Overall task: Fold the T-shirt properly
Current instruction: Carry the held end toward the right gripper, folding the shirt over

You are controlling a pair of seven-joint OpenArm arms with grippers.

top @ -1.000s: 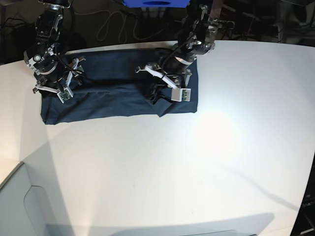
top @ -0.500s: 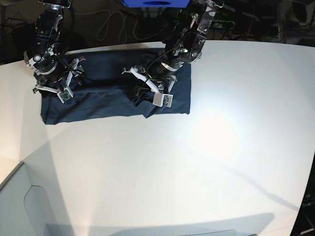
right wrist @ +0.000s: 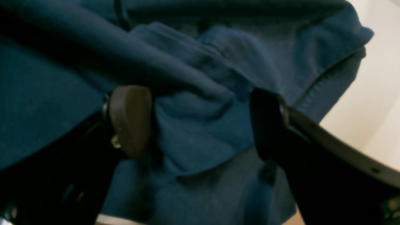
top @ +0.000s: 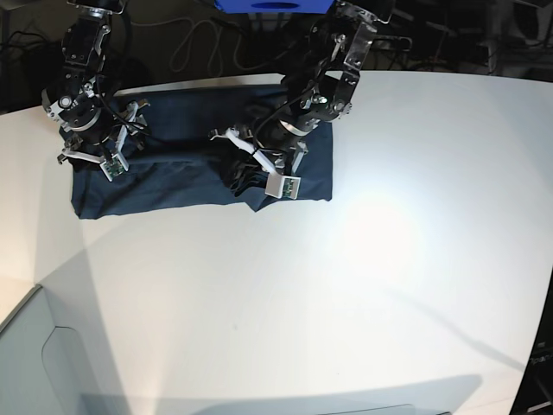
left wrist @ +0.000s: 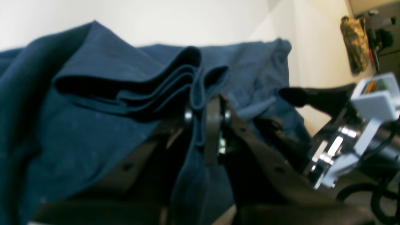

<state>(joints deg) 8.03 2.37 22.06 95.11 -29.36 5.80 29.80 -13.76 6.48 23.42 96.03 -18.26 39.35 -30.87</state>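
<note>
The dark navy T-shirt [top: 173, 169] lies as a long wrinkled strip along the back of the white table [top: 346, 285]. My left gripper [top: 240, 167] is near the strip's middle, shut on a stacked fold of the T-shirt [left wrist: 109, 78]. The cloth is pinched between its black fingers [left wrist: 213, 125]. My right gripper [top: 102, 138] rests on the shirt's left end. It stands open, with its brown pad [right wrist: 129, 120] and black finger [right wrist: 268, 125] either side of a bunched ridge of the T-shirt [right wrist: 203, 56]. A stitched hem [right wrist: 328, 81] runs by the table edge.
A blue box [top: 272, 4] and loose cables [top: 199, 43] lie behind the table's back edge. A grey panel [top: 34, 363] sits at the front left corner. The other arm's white camera block [left wrist: 375, 100] shows at the right of the left wrist view.
My left gripper has moved left toward the shirt's middle, carrying the right end of the T-shirt over the rest. The strip is shorter on the right. The right arm has stayed put.
</note>
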